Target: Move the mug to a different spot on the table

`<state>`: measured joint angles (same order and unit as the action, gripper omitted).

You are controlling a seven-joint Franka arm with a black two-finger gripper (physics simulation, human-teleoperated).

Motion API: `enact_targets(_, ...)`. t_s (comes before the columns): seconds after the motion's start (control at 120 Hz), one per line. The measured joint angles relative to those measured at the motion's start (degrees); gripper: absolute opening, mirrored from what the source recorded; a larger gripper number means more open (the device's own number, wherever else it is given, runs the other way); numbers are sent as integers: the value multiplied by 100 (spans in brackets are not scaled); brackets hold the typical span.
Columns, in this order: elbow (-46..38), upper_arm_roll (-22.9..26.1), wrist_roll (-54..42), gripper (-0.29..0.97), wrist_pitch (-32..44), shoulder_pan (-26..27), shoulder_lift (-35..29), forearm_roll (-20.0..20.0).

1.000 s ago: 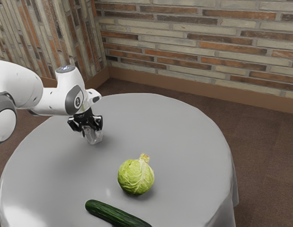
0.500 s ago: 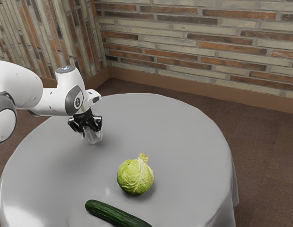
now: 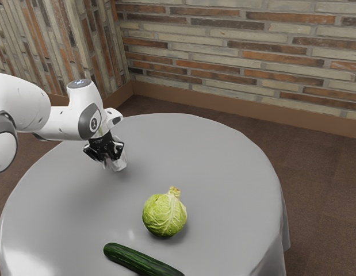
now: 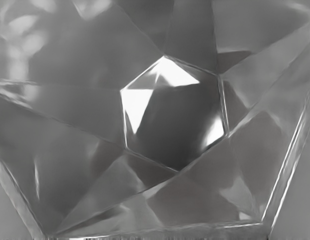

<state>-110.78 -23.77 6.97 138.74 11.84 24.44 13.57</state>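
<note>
On the exterior view's left, hand (image 3: 110, 159) gripping clear faceted mug (image 3: 117, 165), cabbage (image 3: 164, 214) and cucumber (image 3: 140, 260) well apart

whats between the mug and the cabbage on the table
Nothing. In the exterior view the grey table between the mug and the cabbage is bare; the cucumber lies off that line, near the front edge.

Exterior camera: set at the arm's side, above the height of the table (image 3: 224, 172). It faces obliquely down across the round top toward the far brick wall (image 3: 241, 52). The arm (image 3: 57, 118) enters from the exterior view's left. Range is moderate, and the table's near edge is cropped.

Wrist camera: carried on the arm's hand, facing into the faceted glass mug (image 4: 170, 125) at very close range.

Shared area: the mug, at the exterior view's left.
</note>
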Motion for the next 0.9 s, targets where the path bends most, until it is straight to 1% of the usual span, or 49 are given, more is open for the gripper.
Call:
enact_targets(0.208, -109, 0, 84, 7, 31, 6, -141, -49)
enact_targets(0.292, -439, -1, 132, 6, 202, 27, -373, -46)
enact_targets(0.408, -980, -1, 209, 3, 637, 146, -760, -19)
enact_targets(0.5, -1443, -5, 281, 0, 1052, 283, -1119, -25)
enact_targets(0.642, -2109, -23, 425, -7, 1837, 660, -1513, -57)
enact_targets(0.733, -2539, -31, 474, -11, 2458, 909, -1678, -19)
enact_targets(0.9, -3230, -32, 446, -11, 3760, 1279, -1830, 163)
